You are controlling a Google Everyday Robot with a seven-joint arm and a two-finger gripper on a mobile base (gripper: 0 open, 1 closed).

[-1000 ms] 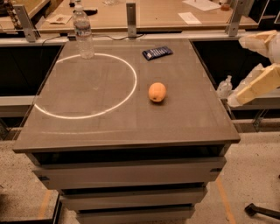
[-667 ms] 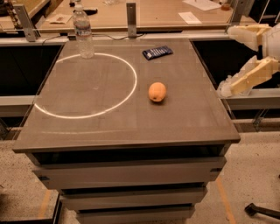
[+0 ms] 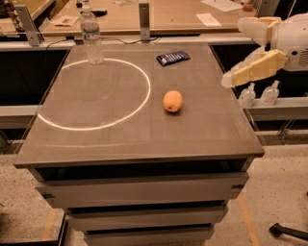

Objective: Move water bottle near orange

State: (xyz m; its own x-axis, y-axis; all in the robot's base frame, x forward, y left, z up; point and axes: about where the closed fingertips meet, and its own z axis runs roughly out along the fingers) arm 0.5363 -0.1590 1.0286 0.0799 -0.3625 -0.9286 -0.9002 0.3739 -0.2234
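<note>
The water bottle point(image 3: 91, 36) stands upright at the far left corner of the grey table point(image 3: 202, 129), on the rim of a white ring of light. The orange point(image 3: 173, 101) lies right of the table's middle, outside the ring. My gripper point(image 3: 233, 53) hangs in the air over the table's right edge, right of and beyond the orange and far from the bottle. Its two cream fingers point(image 3: 252, 68) are spread apart, open and empty.
A dark blue snack packet point(image 3: 173, 57) lies near the table's far edge. Two small clear bottles with pump tops point(image 3: 260, 93) stand on a ledge right of the table. A wooden bench point(image 3: 168, 14) with posts and papers runs behind it.
My gripper has moved up and left, from beside the table's right edge to a spot above it. The bottle, orange and packet have not moved.
</note>
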